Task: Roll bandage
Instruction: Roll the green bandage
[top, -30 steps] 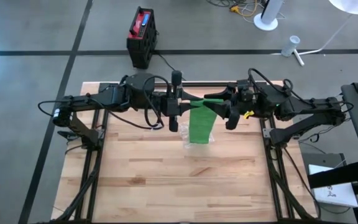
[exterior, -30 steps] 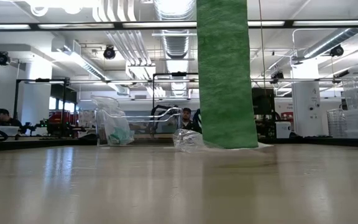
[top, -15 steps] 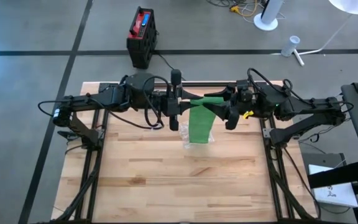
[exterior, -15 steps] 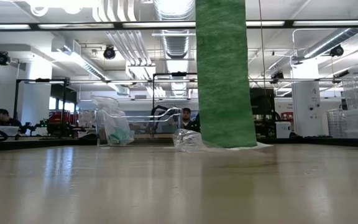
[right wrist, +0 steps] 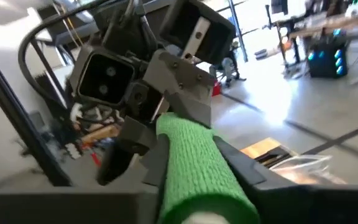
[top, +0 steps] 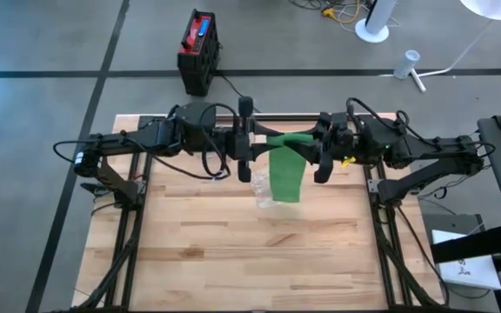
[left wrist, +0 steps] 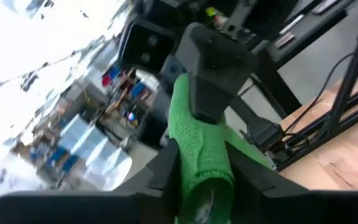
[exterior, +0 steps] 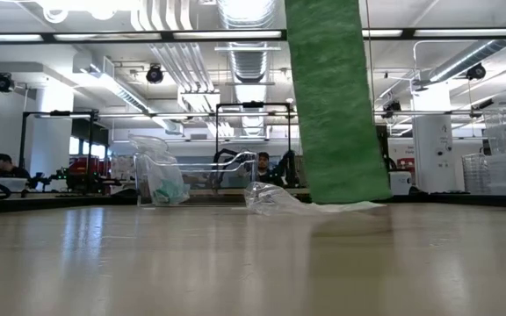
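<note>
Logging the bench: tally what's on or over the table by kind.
Bandage: 1
Clear plastic wrapper: 1
Grippers: 2, left gripper, right gripper
Total: 4

Near half of the light wooden slatted surface (top: 233, 252) lies bare, open to passage from either side. At the far middle, the left gripper (top: 249, 149) and right gripper (top: 318, 155) face each other closely, the hanging green fabric bandage (top: 286, 172) blocking the gap between them and the crumpled clear plastic wrapper (exterior: 275, 200) lying on the table below.
</note>
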Robot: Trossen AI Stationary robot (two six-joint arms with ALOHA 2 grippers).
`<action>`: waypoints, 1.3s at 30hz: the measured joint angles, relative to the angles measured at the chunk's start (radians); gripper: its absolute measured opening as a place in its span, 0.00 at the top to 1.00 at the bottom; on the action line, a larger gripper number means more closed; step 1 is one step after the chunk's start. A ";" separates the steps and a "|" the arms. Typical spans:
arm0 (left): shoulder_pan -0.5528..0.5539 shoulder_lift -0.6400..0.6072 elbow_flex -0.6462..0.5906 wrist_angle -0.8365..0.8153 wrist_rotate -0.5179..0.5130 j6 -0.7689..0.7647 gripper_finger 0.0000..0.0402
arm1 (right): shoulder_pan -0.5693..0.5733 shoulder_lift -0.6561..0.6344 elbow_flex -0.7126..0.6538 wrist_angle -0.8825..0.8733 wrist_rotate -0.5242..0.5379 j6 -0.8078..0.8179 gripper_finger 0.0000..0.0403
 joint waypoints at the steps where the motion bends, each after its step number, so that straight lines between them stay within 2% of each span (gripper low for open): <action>1: 0.000 0.000 0.000 -0.003 -0.020 -0.012 0.75 | 0.000 0.000 -0.001 0.001 0.003 -0.028 0.83; 3: 0.000 -0.004 0.000 -0.012 -0.057 -0.049 0.67 | 0.000 0.000 -0.005 0.003 0.008 -0.093 0.88; 5: 0.000 -0.009 0.006 -0.031 -0.060 -0.104 0.57 | 0.000 0.000 -0.009 0.011 0.004 -0.159 0.88; 11: 0.008 -0.013 0.011 -0.061 0.034 -0.306 0.30 | 0.002 0.002 -0.015 0.017 -0.049 -0.355 0.88; 14: 0.009 -0.013 0.016 -0.059 0.074 -0.410 0.20 | 0.003 0.002 -0.023 0.016 -0.074 -0.446 0.88; 17: 0.022 -0.015 0.018 -0.057 0.134 -0.520 0.17 | 0.003 0.005 -0.037 0.020 -0.074 -0.486 0.88; 21: 0.043 -0.012 0.017 -0.075 0.171 -0.573 0.23 | 0.002 0.011 -0.078 0.104 -0.075 -0.527 0.88; 30: 0.118 -0.011 0.017 -0.113 0.368 -0.520 0.56 | -0.001 0.010 -0.123 0.222 -0.088 -0.593 0.88; 34: 0.137 -0.012 0.029 -0.136 0.385 -0.459 0.67 | -0.011 0.006 -0.173 0.324 -0.088 -0.601 0.88; 39: 0.138 -0.008 0.073 -0.200 0.380 -0.412 0.71 | -0.011 0.004 -0.232 0.406 -0.096 -0.600 0.88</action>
